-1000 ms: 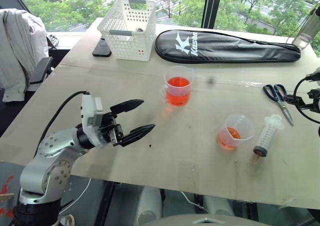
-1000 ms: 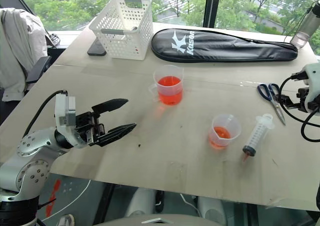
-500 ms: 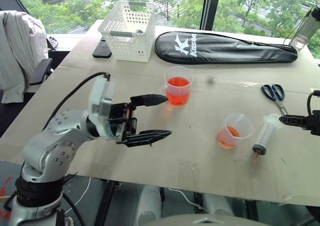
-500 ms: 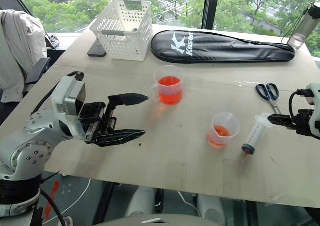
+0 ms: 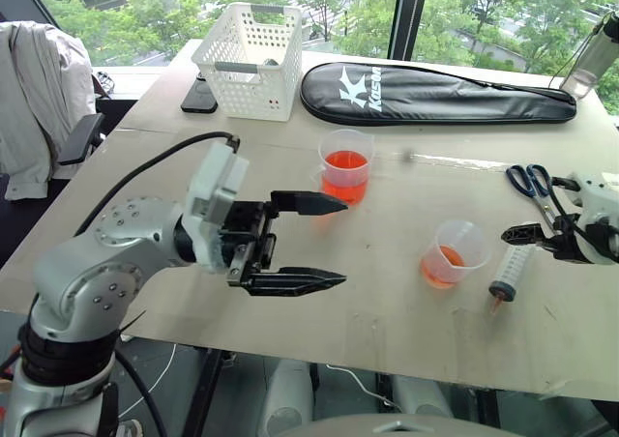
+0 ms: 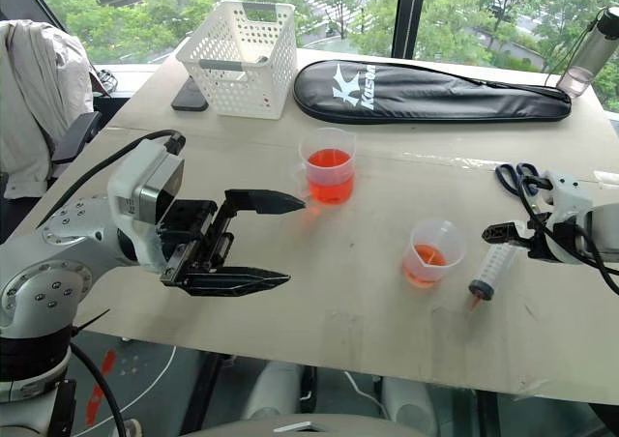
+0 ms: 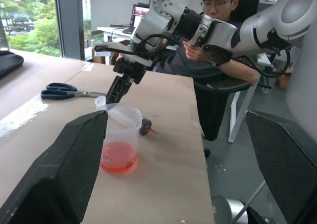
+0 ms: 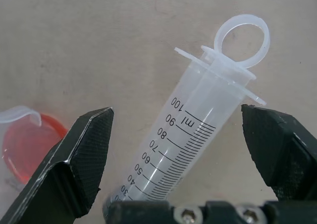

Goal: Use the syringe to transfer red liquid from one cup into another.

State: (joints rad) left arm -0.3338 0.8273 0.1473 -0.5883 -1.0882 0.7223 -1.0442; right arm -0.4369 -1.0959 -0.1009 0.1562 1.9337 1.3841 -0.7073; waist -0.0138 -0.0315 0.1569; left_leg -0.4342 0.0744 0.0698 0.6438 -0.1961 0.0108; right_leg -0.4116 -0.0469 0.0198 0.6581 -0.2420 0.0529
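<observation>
Both cups hold red liquid; basket contents unclear.

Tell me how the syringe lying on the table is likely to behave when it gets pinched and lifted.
The syringe looks like rigid clear plastic, so it probably stays stiff. Its smooth round barrel may slip or roll between the right gripper's open fingers, though the flange should limit rolling. It appears empty, so likely light.

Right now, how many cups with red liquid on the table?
2. The larger cup stands mid-table, in front of the black racket case. The smaller cup stands nearer the table's front edge, to the right, just left of the syringe. None looks hidden.
</observation>
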